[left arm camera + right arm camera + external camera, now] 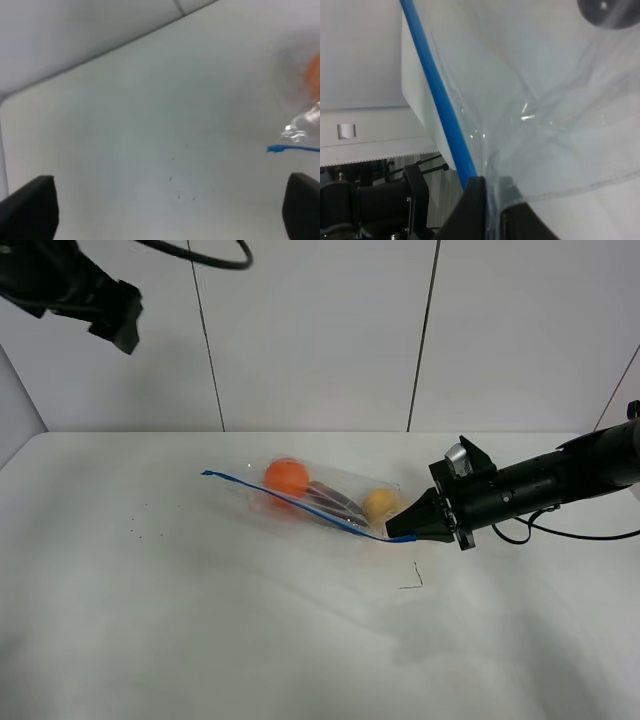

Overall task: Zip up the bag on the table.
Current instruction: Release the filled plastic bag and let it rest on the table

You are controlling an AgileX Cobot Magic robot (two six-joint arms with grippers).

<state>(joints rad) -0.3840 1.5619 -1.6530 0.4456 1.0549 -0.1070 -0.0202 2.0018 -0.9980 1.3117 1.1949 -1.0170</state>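
My right end effector (402,524) is clamped on the near end of the zipper strip (290,502), and the bag (330,490) stretches away from it across the bench (200,640). I'd hold the strip taut and pinch along it steadily. The left end effector (165,210), jaws apart, hangs well beyond the far end.

right gripper (393,530) pinches bag (322,497) corner — bag lies on table (200,640)

Left gripper (118,318) raised high, jaws wide apart, right gripper (402,526) low, pointing toward the middle, jaws closed
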